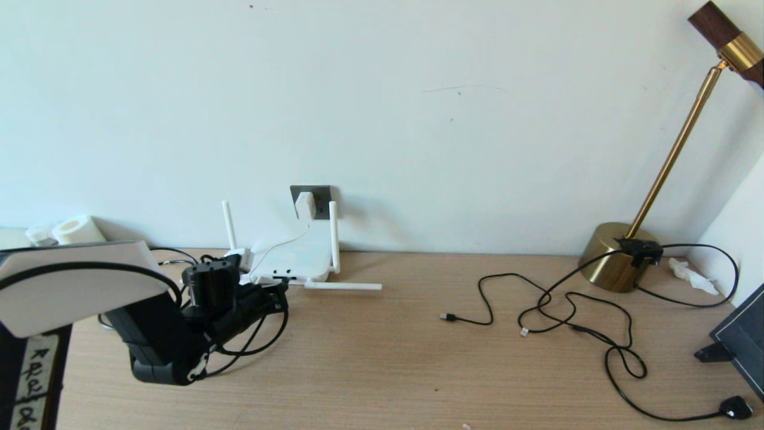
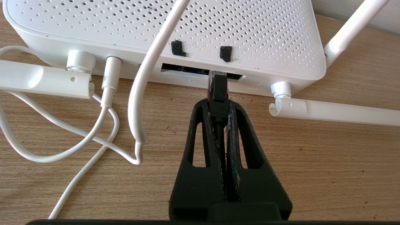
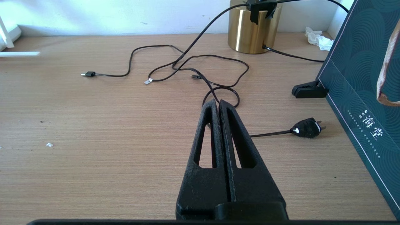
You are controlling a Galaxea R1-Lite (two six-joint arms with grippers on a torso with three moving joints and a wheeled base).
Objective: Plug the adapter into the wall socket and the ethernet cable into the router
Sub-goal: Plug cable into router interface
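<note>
Router (image 1: pixel 292 258): flat on the desk (image 1: pixel 388 370) at the wall, left of centre; two antennas upright, one lying flat toward the right; its port edge faces the left arm.
Left claw (image 2: pixel 217 104): low over the desk just in front of the router, pinched tight on the ethernet cable.
Ethernet cable (image 2: pixel 218 93): black boot held between the fingers (image 2: pixel 204 118); its tip sits at the mouth of the dark port slot (image 2: pixel 200 71). How deep it is seated cannot be told.
Cord (image 2: pixel 137 103): thin, white, loops over the router's top and onto the desk; a barrel plug sits in a round jack beside the left antenna hinge.
Adapter (image 1: pixel 305 205): white cube seated in the socket.
Socket (image 1: pixel 311 201): dark grey plate on the wall, above and behind the router.
Thin black cables (image 1: pixel 573 310): tangled loose on the desk, right of centre.
Lamp (image 1: pixel 621 255): brass base at the far right by the wall.
Black plug (image 3: pixel 307 127): on the desk near the right edge.
Right claw (image 3: pixel 218 104): fingers pressed together, nothing between them, above the desk near the cable tangle.
Green bag (image 3: pixel 359 93): stands at the far right.
</note>
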